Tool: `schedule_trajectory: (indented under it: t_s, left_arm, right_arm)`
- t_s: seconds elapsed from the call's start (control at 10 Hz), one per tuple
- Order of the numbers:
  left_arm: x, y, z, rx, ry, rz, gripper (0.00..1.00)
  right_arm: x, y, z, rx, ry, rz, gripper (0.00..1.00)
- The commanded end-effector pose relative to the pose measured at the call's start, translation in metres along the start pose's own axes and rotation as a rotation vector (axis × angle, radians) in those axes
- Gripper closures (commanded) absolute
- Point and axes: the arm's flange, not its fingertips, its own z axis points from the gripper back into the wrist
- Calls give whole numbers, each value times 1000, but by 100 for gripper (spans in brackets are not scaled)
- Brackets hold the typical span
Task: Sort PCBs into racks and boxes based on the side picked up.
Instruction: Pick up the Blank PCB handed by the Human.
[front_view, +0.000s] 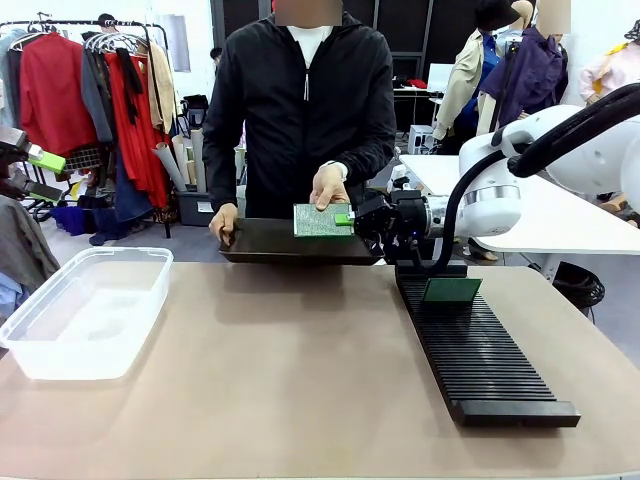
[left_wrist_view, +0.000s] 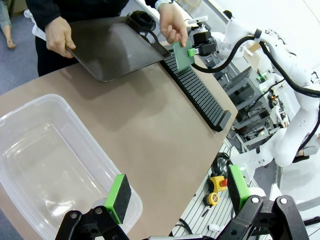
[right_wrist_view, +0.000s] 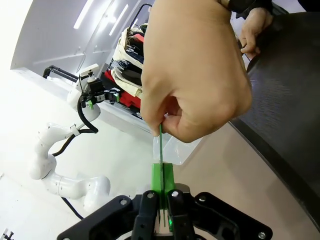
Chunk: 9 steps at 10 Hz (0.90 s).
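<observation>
Green pads (right_wrist_view: 162, 176) of the right gripper (front_view: 346, 219) pinch one side edge of a speckled PCB (front_view: 318, 221). A person's hand (front_view: 328, 185) grips that board from above (pale dotted face toward the robot), over a dark tray (front_view: 290, 245) at the table's far side. A second PCB (front_view: 452, 290) stands in the far end of the black rack (front_view: 485, 365). The left gripper (left_wrist_view: 178, 192) hangs with jaws wide apart above the clear box (left_wrist_view: 60, 150).

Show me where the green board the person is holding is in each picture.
Front view: the held PCB is mid-picture, just above the dark tray.
Left wrist view: upper middle, right of the tray.
Right wrist view: centre, edge-on, under the person's hand.
Shared landmark: the dark tray.
</observation>
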Motion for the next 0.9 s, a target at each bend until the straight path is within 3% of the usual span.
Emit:
schedule_trajectory:
  t_s: [0.0,0.2,0.3,0.8]
  left_arm:
    - [0,-2,0,-7,-4,-1,0]
    - [0,-2,0,-7,-4,-1,0]
    - [0,-2,0,-7,-4,-1,0]
    - [0,-2,0,-7,-4,-1,0]
  right_arm:
    - [16,-4,-9,-7,-55,-35,100]
    - [16,-3,-8,-5,-46,-36,100]
    - [10,-3,-1,-8,17,-31,100]
    - [2,-5,-2,-2,-13,-11,100]
